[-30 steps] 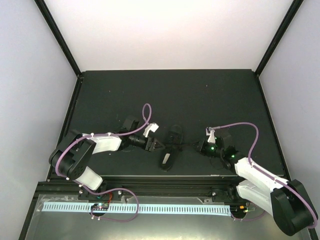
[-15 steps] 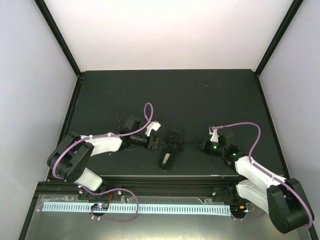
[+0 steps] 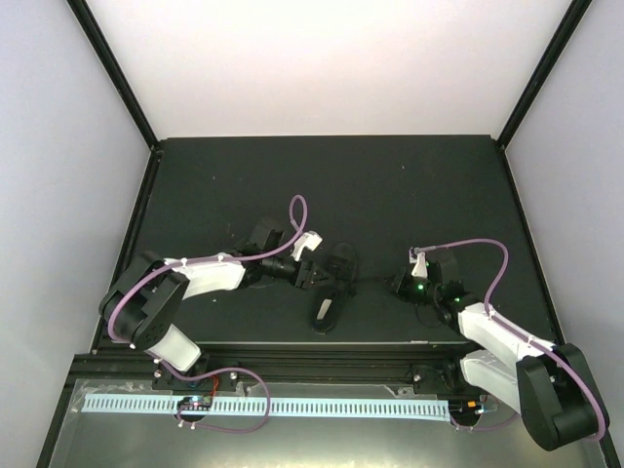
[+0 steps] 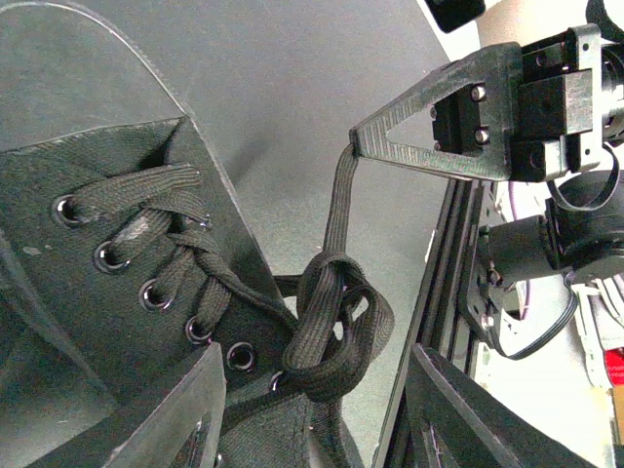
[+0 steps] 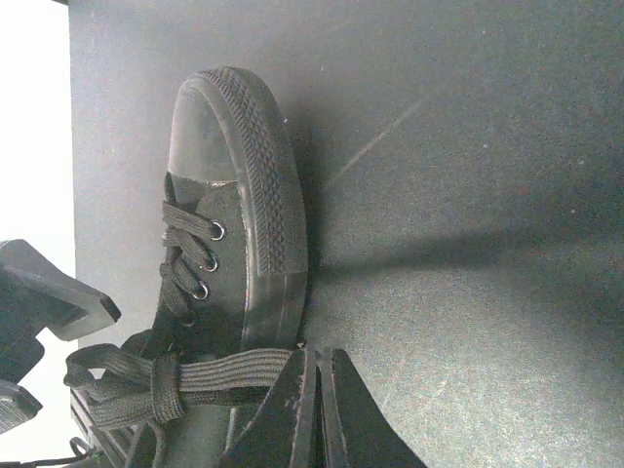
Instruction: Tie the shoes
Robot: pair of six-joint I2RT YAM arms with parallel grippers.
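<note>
The black shoe (image 3: 338, 278) lies on the mat, toe toward the back. Its laces are crossed into a loose knot (image 4: 336, 322) above the top eyelets. My left gripper (image 4: 317, 356) is open, one finger (image 4: 180, 414) over the shoe's tongue side and the other beyond the knot. My right gripper (image 5: 317, 353) is shut on a flat lace end (image 5: 229, 372) that runs taut from the knot. In the left wrist view the right gripper (image 4: 356, 144) pinches that lace at its tip. In the top view the left gripper (image 3: 314, 276) touches the shoe and the right gripper (image 3: 390, 285) sits to its right.
The black mat (image 3: 390, 195) is bordered by a metal rail (image 3: 322, 348) along the near edge. White walls enclose the back and sides. The rail (image 4: 444, 283) also runs close beside the knot in the left wrist view.
My left gripper has moved right, up against the shoe and around the knot. The right gripper has drawn slightly right, still gripping the lace.
</note>
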